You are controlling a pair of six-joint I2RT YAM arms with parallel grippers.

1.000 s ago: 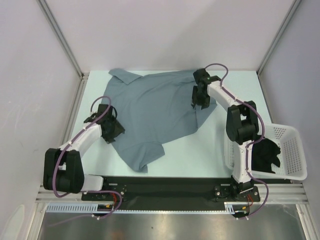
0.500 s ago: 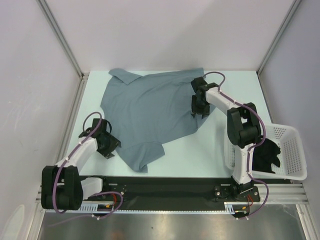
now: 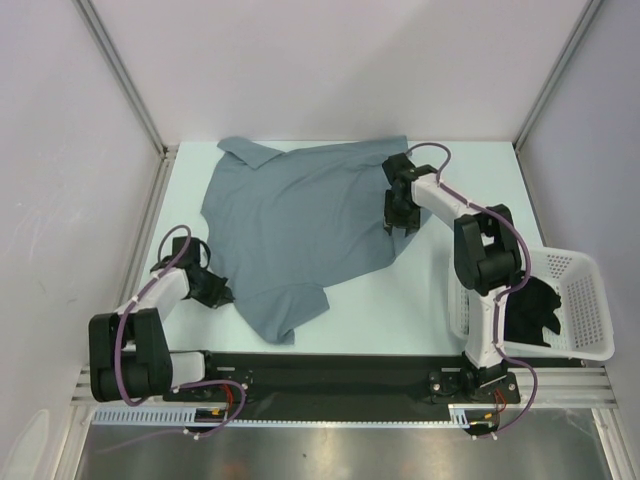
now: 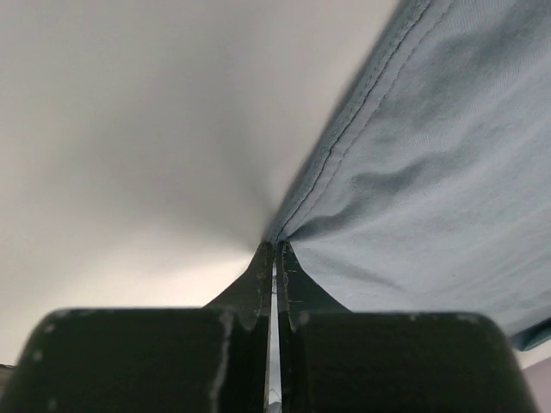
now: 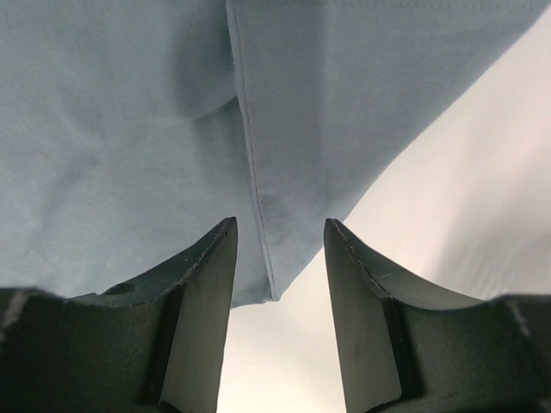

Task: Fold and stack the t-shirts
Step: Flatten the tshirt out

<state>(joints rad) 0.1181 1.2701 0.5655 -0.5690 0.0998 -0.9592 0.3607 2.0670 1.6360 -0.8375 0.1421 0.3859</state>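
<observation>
The slate grey-blue t-shirt [image 3: 300, 215] lies spread on the table, collar at the far left. My left gripper [image 3: 226, 296] sits low at the shirt's near left edge. In the left wrist view its jaws [image 4: 275, 247] are shut, pinching the hem [image 4: 344, 155], and the cloth puckers at the tips. My right gripper [image 3: 393, 226] stands open over the shirt's bottom hem corner. In the right wrist view the bottom hem corner [image 5: 284, 198] lies between the open fingers [image 5: 207, 292]. The black t-shirt [image 3: 530, 310] lies crumpled in the basket.
The white lattice basket [image 3: 585, 300] stands at the table's right edge, beside the right arm's base. Metal frame posts and white walls close in the table on the left, right and far sides.
My left arm has drawn back toward the near left, come down at the shirt's left edge and shut on the hem. The right gripper has shifted slightly along the bottom hem and stays open.
</observation>
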